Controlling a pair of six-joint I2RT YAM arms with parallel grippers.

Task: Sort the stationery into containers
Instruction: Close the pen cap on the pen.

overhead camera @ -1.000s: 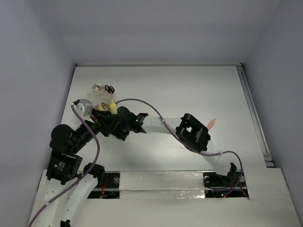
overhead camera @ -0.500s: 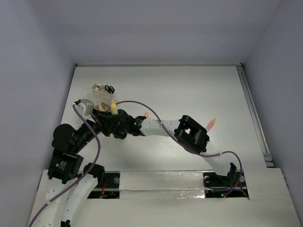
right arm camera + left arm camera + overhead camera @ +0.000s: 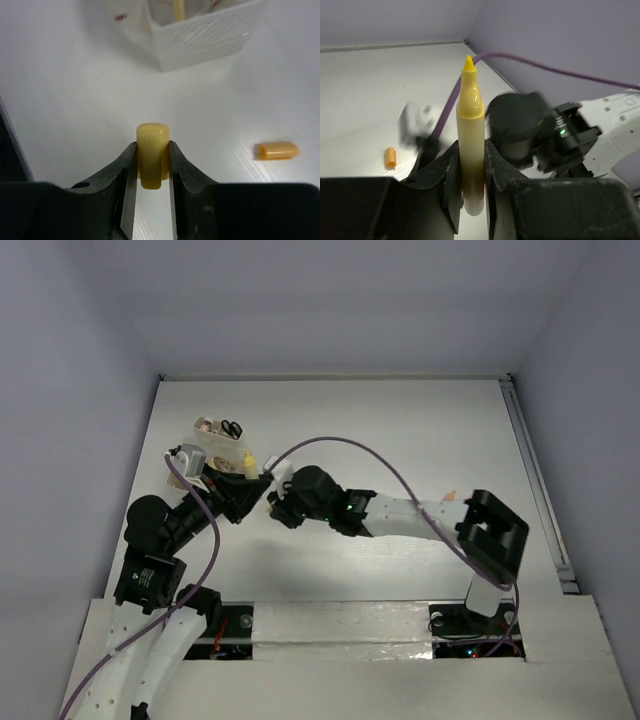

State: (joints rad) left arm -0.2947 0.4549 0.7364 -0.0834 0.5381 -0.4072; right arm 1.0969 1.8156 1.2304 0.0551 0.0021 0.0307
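while the yellow pen has no cap: the step in hand looks like putting the cap back on, so the pen can then go in the box.
left claw (image 3: 471,152): clenched on the yellow pen (image 3: 470,115). it grips the pen low on its body, and the pointy tip sticks out bare.
right claw (image 3: 151,146): clenched on a small yellow cap (image 3: 152,160), held over the bare table.
where they are: both claws meet near the left side of the table (image 3: 420,420), a bit toward the far left corner. the right arm reaches across to get there.
box: a small whitish plastic box (image 3: 214,443) with parts inside sits near the far left corner, just past the left claw. black scissors (image 3: 231,427) are already in it.
orange cap (image 3: 276,150): lies flat on the table beside the right claw and touches nothing.
next move: i think the right claw must turn the cap so its open end faces the pen tip. then it must line the two up and push gently until the cap sits on.
watch out: i cannot tell which way the cap's open end points. if the two are not in line, the cap may slip or the tip may get squashed.
after that: the pen can go into one part of the box.
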